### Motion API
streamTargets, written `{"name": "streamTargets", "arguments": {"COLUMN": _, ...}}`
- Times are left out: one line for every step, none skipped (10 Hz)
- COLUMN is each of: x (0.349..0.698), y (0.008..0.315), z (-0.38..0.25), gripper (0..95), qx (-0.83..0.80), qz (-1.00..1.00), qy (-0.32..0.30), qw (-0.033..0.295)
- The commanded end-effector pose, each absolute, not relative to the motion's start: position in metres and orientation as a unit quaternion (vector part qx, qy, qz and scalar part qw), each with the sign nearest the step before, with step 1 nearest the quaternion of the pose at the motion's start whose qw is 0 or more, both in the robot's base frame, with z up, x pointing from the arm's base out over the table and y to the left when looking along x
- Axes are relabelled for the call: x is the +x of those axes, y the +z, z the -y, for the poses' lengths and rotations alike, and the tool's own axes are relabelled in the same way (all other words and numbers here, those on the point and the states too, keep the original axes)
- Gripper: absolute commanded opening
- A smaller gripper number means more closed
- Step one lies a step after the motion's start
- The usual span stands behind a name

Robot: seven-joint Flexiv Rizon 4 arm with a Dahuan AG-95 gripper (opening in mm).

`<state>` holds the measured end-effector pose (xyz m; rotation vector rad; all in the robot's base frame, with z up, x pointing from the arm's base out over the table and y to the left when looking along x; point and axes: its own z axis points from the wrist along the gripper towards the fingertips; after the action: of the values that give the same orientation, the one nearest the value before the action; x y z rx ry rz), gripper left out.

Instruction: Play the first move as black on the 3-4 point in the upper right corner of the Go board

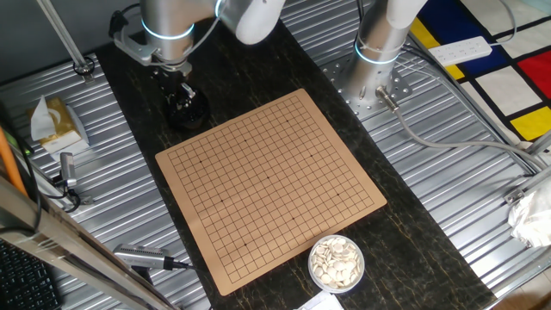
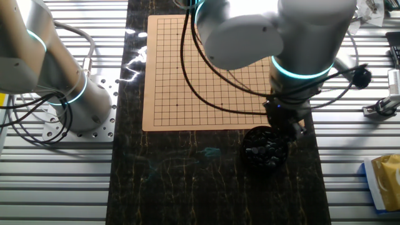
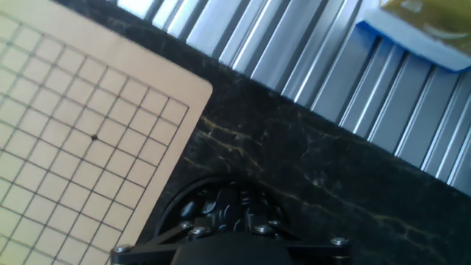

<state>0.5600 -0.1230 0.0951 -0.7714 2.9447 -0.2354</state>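
glossy black go stones [image 2: 264, 150] fill a round black bowl [image 2: 250, 160] just off the wooden go board's [image 1: 267, 185] corner, directly under the two-finger gripper [image 1: 182, 97]. its fingertips hang above the bowl (spread or pinched, cannot tell).

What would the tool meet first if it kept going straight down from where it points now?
Most likely the black stones in the dark bowl directly beneath the tool; its tips are hidden, so depth is unclear.
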Motion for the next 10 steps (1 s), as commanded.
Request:
{"name": "streamTargets", "arguments": {"x": 0.558, "y": 0.095, "z": 0.122, "gripper": 19.0, "qx": -0.246, "qz": -0.965, "qy": -0.074, "qw": 0.045}}
{"name": "streamTargets", "arguments": {"x": 0.559, "y": 0.093, "z": 0.121, "gripper": 19.0, "qx": -0.238, "qz": -0.968, "qy": -0.071, "qw": 0.043}}
{"name": "streamTargets", "arguments": {"x": 0.559, "y": 0.089, "z": 0.118, "gripper": 19.0, "qx": -0.223, "qz": -0.972, "qy": -0.062, "qw": 0.039}}
{"name": "streamTargets", "arguments": {"x": 0.560, "y": 0.085, "z": 0.117, "gripper": 19.0, "qx": -0.221, "qz": -0.973, "qy": -0.056, "qw": 0.039}}
{"name": "streamTargets", "arguments": {"x": 0.559, "y": 0.084, "z": 0.118, "gripper": 19.0, "qx": -0.221, "qz": -0.973, "qy": -0.056, "qw": 0.035}}
{"name": "streamTargets", "arguments": {"x": 0.555, "y": 0.083, "z": 0.120, "gripper": 19.0, "qx": -0.218, "qz": -0.974, "qy": -0.054, "qw": 0.030}}
{"name": "streamTargets", "arguments": {"x": 0.551, "y": 0.081, "z": 0.122, "gripper": 19.0, "qx": -0.212, "qz": -0.976, "qy": -0.049, "qw": 0.025}}
{"name": "streamTargets", "arguments": {"x": 0.548, "y": 0.079, "z": 0.124, "gripper": 19.0, "qx": -0.204, "qz": -0.978, "qy": -0.044, "qw": 0.019}}
{"name": "streamTargets", "arguments": {"x": 0.547, "y": 0.078, "z": 0.125, "gripper": 19.0, "qx": -0.195, "qz": -0.980, "qy": -0.038, "qw": 0.015}}
{"name": "streamTargets", "arguments": {"x": 0.548, "y": 0.078, "z": 0.125, "gripper": 19.0, "qx": -0.189, "qz": -0.981, "qy": -0.034, "qw": 0.017}}
